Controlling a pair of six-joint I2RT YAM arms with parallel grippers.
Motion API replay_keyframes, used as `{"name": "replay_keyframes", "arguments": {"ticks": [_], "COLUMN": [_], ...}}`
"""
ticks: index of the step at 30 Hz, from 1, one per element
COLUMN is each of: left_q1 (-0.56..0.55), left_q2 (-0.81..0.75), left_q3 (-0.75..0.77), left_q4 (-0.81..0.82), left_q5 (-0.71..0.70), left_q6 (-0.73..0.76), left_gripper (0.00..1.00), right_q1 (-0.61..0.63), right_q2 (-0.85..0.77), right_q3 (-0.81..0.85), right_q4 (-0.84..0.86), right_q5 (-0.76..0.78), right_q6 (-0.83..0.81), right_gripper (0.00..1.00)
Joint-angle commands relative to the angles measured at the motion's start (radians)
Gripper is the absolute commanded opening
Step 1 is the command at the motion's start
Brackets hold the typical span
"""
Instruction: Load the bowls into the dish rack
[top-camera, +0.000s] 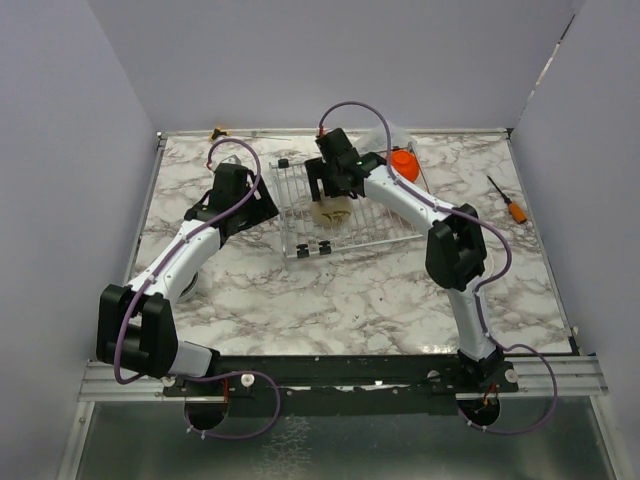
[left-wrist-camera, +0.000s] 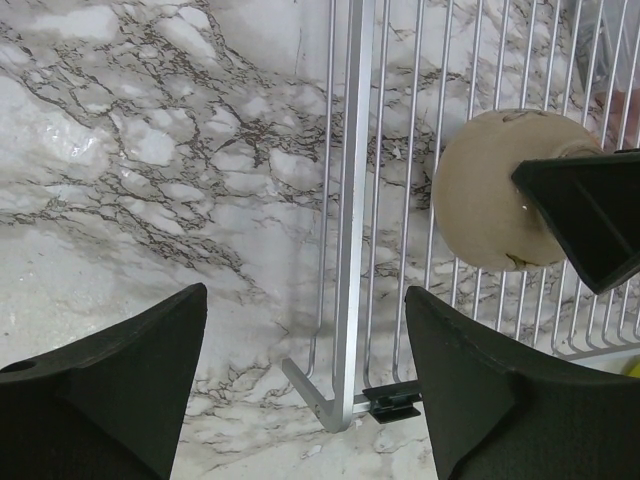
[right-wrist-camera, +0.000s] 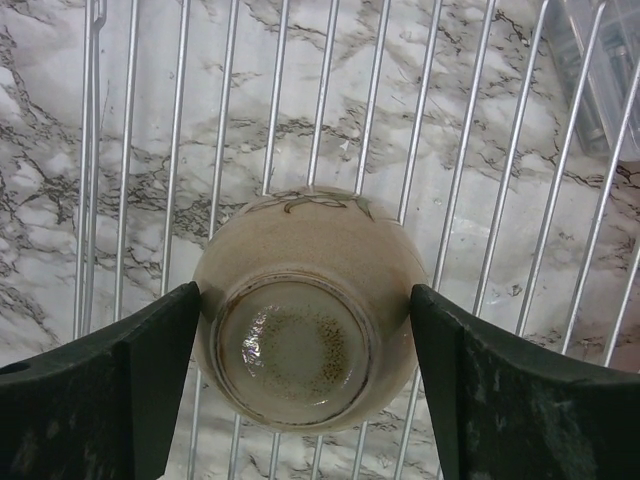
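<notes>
The silver wire dish rack lies at the table's middle back. A beige bowl rests upside down on its wires, foot ring up. My right gripper straddles it from above, and both black fingers flank the beige bowl's sides. An orange bowl sits in the rack's back right corner. My left gripper hovers open over the rack's near left corner, holding nothing. From there the beige bowl shows to the right.
An orange-handled screwdriver lies at the right of the marble table. A clear plastic bag sits behind the orange bowl. A small yellowish thing sits at the rack's front edge. Purple walls close in both sides.
</notes>
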Motion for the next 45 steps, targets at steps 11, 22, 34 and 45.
{"name": "replay_keyframes", "arguments": {"ticks": [11, 22, 34, 45], "left_q1": [0.007, 0.008, 0.008, 0.008], "left_q2": [0.030, 0.029, 0.026, 0.019], "left_q3": [0.019, 0.024, 0.025, 0.024], "left_q4": [0.000, 0.001, 0.001, 0.001], "left_q5": [0.025, 0.025, 0.041, 0.038], "left_q6": [0.003, 0.001, 0.001, -0.006], "left_gripper": [0.81, 0.81, 0.81, 0.81], "right_q1": [0.011, -0.023, -0.072, -0.098], "right_q2": [-0.159, -0.281, -0.317, -0.305], "right_q3": [-0.288, -0.494, -0.571, -0.531], "right_q4": [-0.138, -0.116, -0.113, -0.179], "right_q5": [0.144, 0.188, 0.285, 0.296], "right_q6": [-0.071, -0.045, 0.011, 0.081], "right_gripper": [0.77, 0.72, 0.70, 0.73]}}
